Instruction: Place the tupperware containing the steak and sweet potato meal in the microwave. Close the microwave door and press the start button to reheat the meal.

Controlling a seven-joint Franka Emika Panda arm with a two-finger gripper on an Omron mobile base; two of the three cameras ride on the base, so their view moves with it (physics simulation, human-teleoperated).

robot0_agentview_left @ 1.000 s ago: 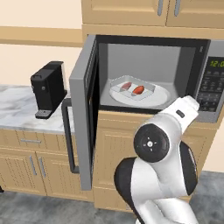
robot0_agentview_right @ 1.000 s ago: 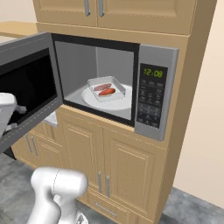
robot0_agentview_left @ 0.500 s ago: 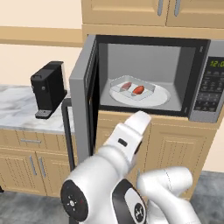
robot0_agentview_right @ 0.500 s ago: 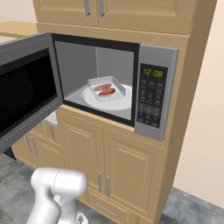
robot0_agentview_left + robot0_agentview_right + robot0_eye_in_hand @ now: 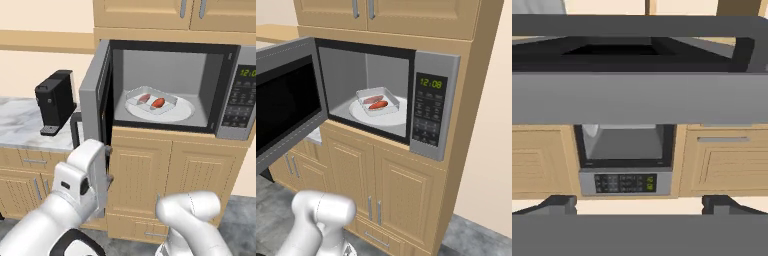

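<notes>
While the microwave door (image 5: 283, 105) is standing swung wide open to the left, the tupperware (image 5: 151, 101) is sitting on the round white plate (image 5: 182, 111) inside the microwave (image 5: 431, 107) cavity, with the steak (image 5: 373, 99) and the sweet potato (image 5: 378, 105) lying side by side in it. Seen from the left base view, the door is showing mostly its edge, and the white arm is covering its lower part together with much of the dark handle (image 5: 75, 130), so where the hand is sitting against the door is hard to make out. In the hand view, rolled sideways, the gripper (image 5: 640, 204) is showing two dark fingertips (image 5: 557, 204) standing far apart with nothing between them, and the grey door frame is crossing just ahead of them as a broad band; whether they are touching it cannot be told. Beyond that band the cavity and keypad (image 5: 626, 183) are looking small and blurred. A black coffee machine (image 5: 55, 101) is standing on the marble counter (image 5: 20, 127) left of the door.
</notes>
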